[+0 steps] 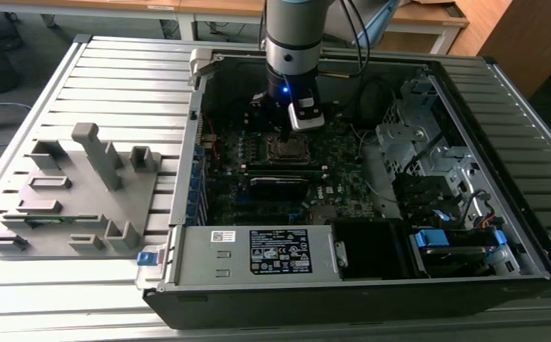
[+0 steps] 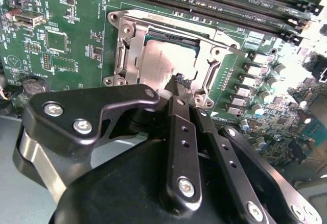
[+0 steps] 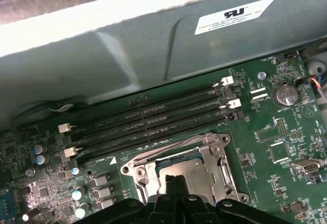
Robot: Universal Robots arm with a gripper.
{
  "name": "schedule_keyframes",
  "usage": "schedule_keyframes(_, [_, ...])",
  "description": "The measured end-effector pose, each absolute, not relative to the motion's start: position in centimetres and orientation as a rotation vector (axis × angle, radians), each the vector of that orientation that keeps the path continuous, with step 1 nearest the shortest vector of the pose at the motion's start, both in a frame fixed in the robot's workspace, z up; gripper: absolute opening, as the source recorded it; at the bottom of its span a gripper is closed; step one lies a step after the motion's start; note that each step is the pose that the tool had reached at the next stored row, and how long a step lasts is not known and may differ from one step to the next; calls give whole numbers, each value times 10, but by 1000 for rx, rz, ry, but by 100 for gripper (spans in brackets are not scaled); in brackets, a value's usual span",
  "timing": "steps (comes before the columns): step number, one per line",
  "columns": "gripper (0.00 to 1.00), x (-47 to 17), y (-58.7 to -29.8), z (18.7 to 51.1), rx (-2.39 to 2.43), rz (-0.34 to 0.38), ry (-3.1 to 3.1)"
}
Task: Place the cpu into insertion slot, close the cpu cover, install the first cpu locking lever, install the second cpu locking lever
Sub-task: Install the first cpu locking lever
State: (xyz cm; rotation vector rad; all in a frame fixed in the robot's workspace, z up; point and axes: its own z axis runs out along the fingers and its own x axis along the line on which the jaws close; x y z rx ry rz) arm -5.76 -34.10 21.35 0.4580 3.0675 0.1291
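Claw (image 2: 180, 83): fingers together, tips on the cpu's edge.
Cpu (image 2: 166, 63): seated in the slot (image 2: 122, 60) — inside the open case (image 1: 351, 285).
Cover (image 2: 204, 35): closed over the cpu.
Empty memory slots: beside the cpu slot.

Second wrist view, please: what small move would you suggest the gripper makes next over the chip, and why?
Probably a slight push straight down. The gripper, fingers closed together, has its tips at the edge of the chip, which lies flat with the metal frame around it. The frame looks lowered, but I cannot tell whether it is latched, so gentle pressure seems sensible.
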Motion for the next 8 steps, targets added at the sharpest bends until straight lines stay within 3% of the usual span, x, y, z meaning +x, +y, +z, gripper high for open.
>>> schedule_keyframes(8, [11,-56,-341,213,385,76,3078])
